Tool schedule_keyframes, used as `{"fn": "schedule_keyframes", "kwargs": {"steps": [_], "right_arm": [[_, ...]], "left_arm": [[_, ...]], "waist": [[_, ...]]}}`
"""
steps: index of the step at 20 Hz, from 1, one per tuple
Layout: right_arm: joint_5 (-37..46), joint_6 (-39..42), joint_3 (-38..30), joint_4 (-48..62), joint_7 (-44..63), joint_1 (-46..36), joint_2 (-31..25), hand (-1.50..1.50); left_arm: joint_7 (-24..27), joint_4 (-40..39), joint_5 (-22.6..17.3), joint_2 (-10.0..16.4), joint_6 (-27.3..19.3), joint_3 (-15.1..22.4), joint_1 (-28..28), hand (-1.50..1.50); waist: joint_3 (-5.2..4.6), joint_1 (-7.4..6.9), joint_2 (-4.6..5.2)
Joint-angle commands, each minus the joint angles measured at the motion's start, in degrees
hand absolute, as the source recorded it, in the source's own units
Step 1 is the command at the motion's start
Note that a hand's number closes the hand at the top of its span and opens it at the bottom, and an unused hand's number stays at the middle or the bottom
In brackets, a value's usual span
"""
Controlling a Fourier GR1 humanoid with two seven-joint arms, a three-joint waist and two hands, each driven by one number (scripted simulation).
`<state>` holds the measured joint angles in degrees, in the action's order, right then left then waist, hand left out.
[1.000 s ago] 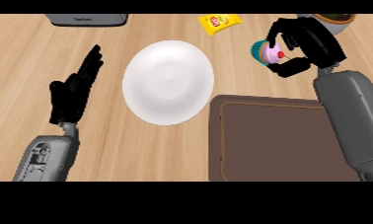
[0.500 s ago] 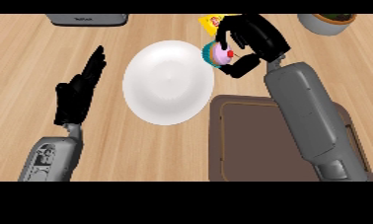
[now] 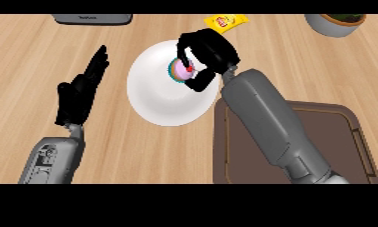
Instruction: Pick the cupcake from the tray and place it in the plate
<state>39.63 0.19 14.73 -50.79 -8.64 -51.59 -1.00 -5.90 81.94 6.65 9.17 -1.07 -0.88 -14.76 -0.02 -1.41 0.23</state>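
Moved: right hand (image 3: pixel 210 53) and cupcake (image 3: pixel 181 69) have shifted left since half a second ago, now over the far part of the plate (image 3: pixel 166 103); left hand (image 3: pixel 77 96) same spot.
Right hand: curled round cupcake.
Left hand: fingers straight, resting at left.
Counts: one cupcake, one plate, one tray (image 3: pixel 332 136), one yellow packet (image 3: pixel 226 21), one pot (image 3: pixel 336 23), one grey item (image 3: pixel 92 18).
Hidden: cupcake partly under fingers, contact with plate unclear; tray's left part behind right forearm; pot and grey item cut off at far edge.

plate (image 3: pixel 162 106): white, centre | cupcake (image 3: pixel 181 69): pink-and-teal, over plate's upper part (partly hidden) | tray (image 3: pixel 341 132): brown, lower right
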Motion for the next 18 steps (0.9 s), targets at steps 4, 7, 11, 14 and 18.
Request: {"fn": "schedule_keyframes", "kwargs": {"steps": [4,7,11,14,18], "right_arm": [[0.3,-7.5,11.7,13.6,6.5,-7.2,1.0,1.5],[-10.1,-9.4,13.7,17.1,8.2,-6.1,1.0,-1.5],[-17.9,-9.3,17.0,17.9,8.5,-5.1,1.0,-1.5],[-21.5,-12.5,19.8,19.1,5.4,-4.4,1.0,-1.5],[-30.0,-11.6,15.9,17.8,0.3,-4.2,1.0,-1.5]], "left_arm": [[4.2,-6.7,-0.4,0.8,1.3,-1.6,-3.3,0.0],[1.3,-3.9,0.8,-1.3,0.7,1.1,-4.3,0.0],[0.2,-2.9,-0.2,-1.8,1.2,0.9,-4.4,0.0],[-0.2,-2.7,1.0,-1.6,0.9,1.6,-5.1,0.0],[1.4,-2.8,0.4,-1.1,2.1,1.4,-4.5,0.0]], "waist": [[-0.06,-1.42,0.65],[0.0,-3.19,0.91],[0.03,-3.6,0.86],[0.06,-4.43,1.06],[0.11,-5.05,1.32]]}}
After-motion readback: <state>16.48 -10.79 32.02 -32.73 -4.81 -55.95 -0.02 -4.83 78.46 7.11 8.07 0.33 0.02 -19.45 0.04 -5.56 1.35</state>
